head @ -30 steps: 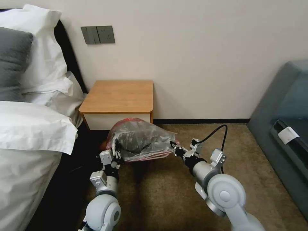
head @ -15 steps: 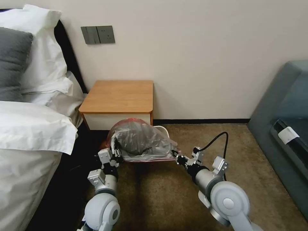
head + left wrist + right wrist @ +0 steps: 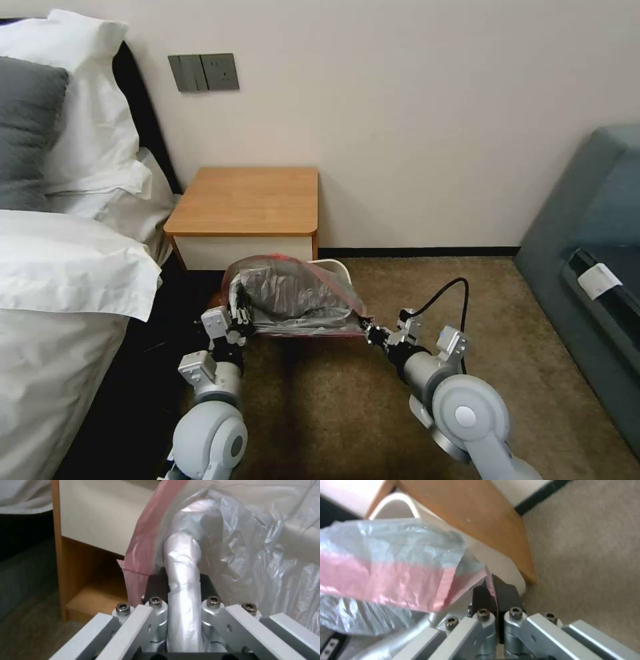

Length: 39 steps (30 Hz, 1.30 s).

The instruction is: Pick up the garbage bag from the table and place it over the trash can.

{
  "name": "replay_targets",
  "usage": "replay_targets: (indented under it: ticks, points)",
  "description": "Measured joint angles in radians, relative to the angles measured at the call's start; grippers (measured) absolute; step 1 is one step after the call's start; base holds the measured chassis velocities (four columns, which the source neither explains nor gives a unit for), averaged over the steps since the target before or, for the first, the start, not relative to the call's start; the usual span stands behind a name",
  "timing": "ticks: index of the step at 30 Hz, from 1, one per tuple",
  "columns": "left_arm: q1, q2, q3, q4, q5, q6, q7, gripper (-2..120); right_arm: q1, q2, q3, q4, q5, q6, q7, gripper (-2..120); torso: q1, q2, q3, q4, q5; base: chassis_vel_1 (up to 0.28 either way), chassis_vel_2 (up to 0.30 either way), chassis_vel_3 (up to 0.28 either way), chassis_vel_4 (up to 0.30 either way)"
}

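Observation:
The garbage bag (image 3: 290, 297), crinkly grey with a pink-red edge, is stretched wide between both grippers just in front of the table (image 3: 250, 200). It hangs over the beige trash can (image 3: 335, 267), of which a piece of the back rim shows. My left gripper (image 3: 239, 313) is shut on the bag's left side. In the left wrist view the can's rim, covered by the bag (image 3: 250, 555), runs between the fingers of the left gripper (image 3: 181, 577). My right gripper (image 3: 365, 325) is shut on the right corner. In the right wrist view the right gripper (image 3: 493, 590) pinches the bag's (image 3: 396, 555) pink edge beside the can (image 3: 493, 557).
A bed (image 3: 67, 267) with white bedding is close on the left. A grey sofa (image 3: 587, 267) stands at the right. Brown carpet (image 3: 333, 400) lies between them, and the wall is right behind the table.
My right gripper has come down and slightly back with the bag. The bag has flattened and sunk over the can, and the can's back rim now shows.

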Motion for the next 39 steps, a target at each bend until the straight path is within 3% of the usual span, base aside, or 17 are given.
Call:
replay_targets:
  ticks: [2, 5, 14, 18, 26, 29, 30, 36, 39]
  points:
    - [0.001, 0.000, 0.000, 0.000, 0.000, 0.001, 0.002, 7, 0.000, 0.001, 0.000, -0.005, -0.013, 0.016, -0.020, 0, 0.000, 0.000, 0.000, 0.0000, 0.0001, 0.000, 0.000, 0.000, 0.000]
    - [0.003, 0.000, 0.000, 0.000, 0.002, 0.001, 0.003, 7, -0.003, -0.001, 0.005, 0.002, -0.023, 0.015, -0.033, 15, 0.000, 0.000, 0.000, 0.0000, 0.0001, 0.000, 0.000, 0.000, 0.000]
    - [-0.004, -0.001, -0.004, 0.006, 0.004, 0.002, 0.002, 7, -0.035, -0.023, 0.011, 0.054, -0.026, 0.002, -0.005, 42, 0.000, 0.000, 0.000, 0.0000, 0.0000, 0.000, 0.000, 0.000, 0.000]
    - [-0.010, -0.003, -0.011, 0.015, 0.010, 0.004, -0.005, 7, -0.067, -0.050, 0.014, 0.115, -0.058, 0.002, -0.002, 63, 0.000, 0.000, 0.000, 0.0000, 0.0001, 0.000, 0.000, 0.000, 0.000]
    - [-0.019, -0.006, -0.015, 0.023, 0.020, 0.019, -0.025, 7, -0.113, -0.077, 0.004, 0.229, -0.108, -0.016, -0.041, 86, 0.000, 0.000, 0.000, 0.0000, 0.0000, 0.000, 0.000, 0.000, 0.000]
    - [-0.024, -0.003, -0.018, 0.023, 0.024, 0.042, -0.041, 7, -0.131, -0.106, 0.007, 0.287, -0.182, -0.019, -0.152, 99, 0.000, 0.000, 0.000, -0.0001, -0.0001, 0.000, 0.000, 0.000, 0.000]
    - [-0.024, -0.003, -0.018, 0.023, 0.024, 0.042, -0.041, 7, -0.131, -0.106, 0.007, 0.287, -0.182, -0.019, -0.152, 99, 0.000, 0.000, 0.000, -0.0001, -0.0001, 0.000, 0.000, 0.000, 0.000]
    - [-0.025, 0.001, -0.016, 0.020, 0.052, 0.048, -0.046, 7, -0.059, -0.187, -0.008, 0.253, -0.528, 0.054, -0.427, 100, 0.000, 0.000, 0.000, 0.0000, 0.0001, 0.000, 0.000, 0.000, 0.000]
    - [-0.023, 0.004, -0.011, 0.015, 0.063, 0.048, -0.044, 7, -0.012, -0.214, -0.040, 0.215, -0.633, 0.073, -0.485, 100, 0.000, 0.000, 0.000, -0.0001, 0.0000, 0.000, 0.000, 0.000, 0.000]
